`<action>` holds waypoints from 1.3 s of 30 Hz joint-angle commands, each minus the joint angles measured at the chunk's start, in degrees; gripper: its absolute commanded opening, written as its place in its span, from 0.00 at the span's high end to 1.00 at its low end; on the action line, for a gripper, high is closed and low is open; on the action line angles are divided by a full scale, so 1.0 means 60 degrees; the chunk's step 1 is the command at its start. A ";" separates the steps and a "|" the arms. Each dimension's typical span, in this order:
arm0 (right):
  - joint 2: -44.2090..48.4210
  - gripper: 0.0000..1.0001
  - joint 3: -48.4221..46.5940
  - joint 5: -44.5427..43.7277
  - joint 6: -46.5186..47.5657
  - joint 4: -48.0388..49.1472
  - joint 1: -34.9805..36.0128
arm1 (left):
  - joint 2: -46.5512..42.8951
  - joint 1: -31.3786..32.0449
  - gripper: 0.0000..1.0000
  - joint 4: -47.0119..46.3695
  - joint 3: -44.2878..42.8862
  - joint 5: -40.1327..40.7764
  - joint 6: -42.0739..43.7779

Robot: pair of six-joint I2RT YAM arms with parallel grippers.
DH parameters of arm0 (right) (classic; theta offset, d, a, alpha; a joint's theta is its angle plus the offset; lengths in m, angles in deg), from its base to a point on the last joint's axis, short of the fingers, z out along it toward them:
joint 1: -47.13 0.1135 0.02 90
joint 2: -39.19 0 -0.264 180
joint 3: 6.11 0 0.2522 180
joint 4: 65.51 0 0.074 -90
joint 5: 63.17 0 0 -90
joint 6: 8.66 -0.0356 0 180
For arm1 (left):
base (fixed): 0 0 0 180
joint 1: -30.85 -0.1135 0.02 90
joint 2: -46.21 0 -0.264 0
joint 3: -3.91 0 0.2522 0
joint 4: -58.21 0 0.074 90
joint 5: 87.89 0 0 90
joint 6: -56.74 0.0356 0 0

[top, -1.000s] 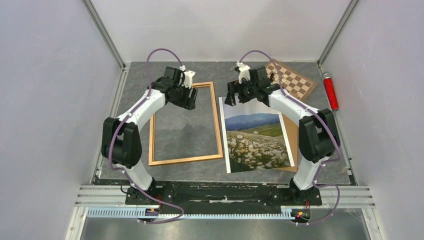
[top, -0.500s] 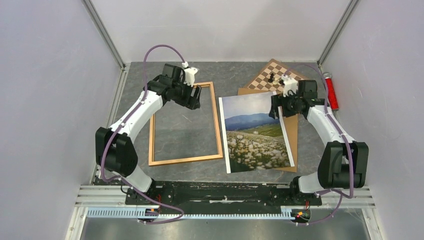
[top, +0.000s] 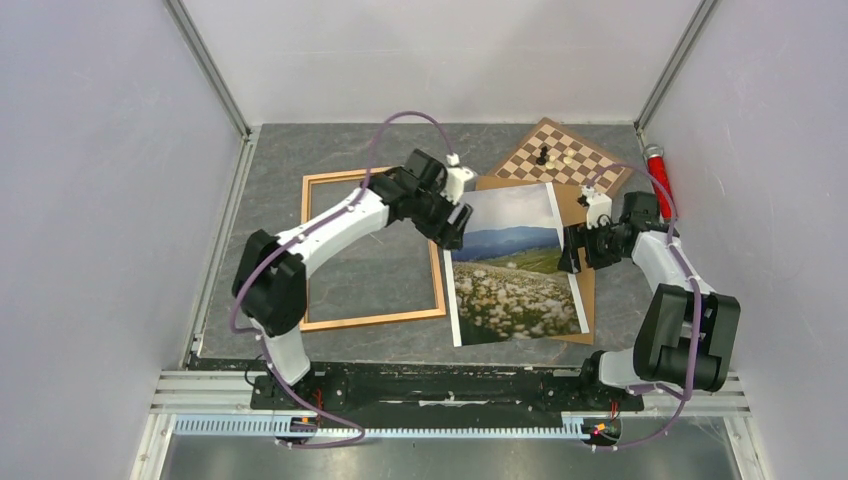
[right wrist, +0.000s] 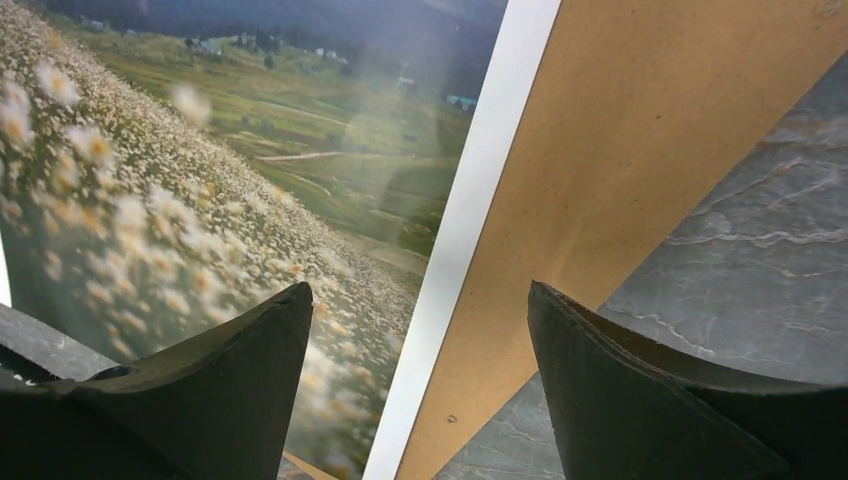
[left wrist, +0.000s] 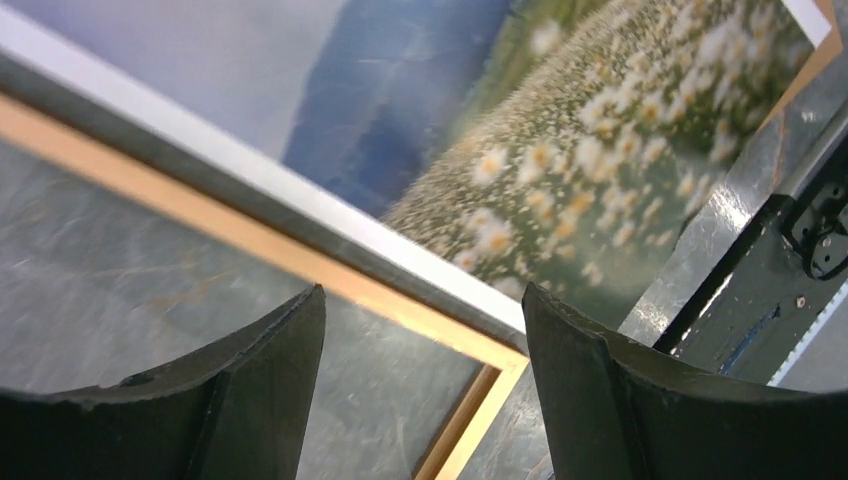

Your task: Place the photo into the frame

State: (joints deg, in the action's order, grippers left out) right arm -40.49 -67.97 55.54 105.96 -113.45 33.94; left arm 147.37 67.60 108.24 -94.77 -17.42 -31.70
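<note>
The photo (top: pixel 515 290) lies face up on a brown backing board (top: pixel 587 290), right of the thin wooden frame (top: pixel 370 320), which lies flat on the grey table. My left gripper (top: pixel 455 225) hovers open over the gap between the frame's right rail and the photo's left edge. In the left wrist view the frame (left wrist: pixel 250 235) and the photo (left wrist: pixel 500 130) run between my empty fingers (left wrist: pixel 270 380). My right gripper (top: pixel 575 250) hangs open at the photo's right edge. In the right wrist view the photo's white border (right wrist: pixel 480 200) and the board (right wrist: pixel 620 150) lie below its spread fingers.
A chessboard (top: pixel 570 160) with a few pieces lies at the back right, partly under the backing board's corner. A red cylinder (top: pixel 660 182) lies along the right wall. White walls close in the left, right and far sides.
My left arm has swung right from the frame's far rail to the photo's left edge. My right gripper has moved from the photo's far edge round to its right edge.
</note>
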 commanded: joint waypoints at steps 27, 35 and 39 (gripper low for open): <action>-0.1996 0.22 0.0149 0.1510 0.1415 -0.0571 -0.0834 | 0.1424 0.1638 0.26 -0.0678 0.0970 0.1087 0.0212; -0.1786 0.23 0.0391 0.0439 0.0688 0.0116 -0.0980 | 0.1199 0.1609 0.20 -0.0512 0.0818 0.1543 0.0149; -0.1648 0.23 0.0468 -0.0126 0.0385 0.0299 -0.1102 | 0.1357 0.1496 0.20 -0.0497 0.0752 0.1280 -0.0157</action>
State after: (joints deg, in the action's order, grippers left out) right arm -49.19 -67.99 63.76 109.81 -114.48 28.10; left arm 157.06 77.20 105.57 -89.16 -9.99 -31.41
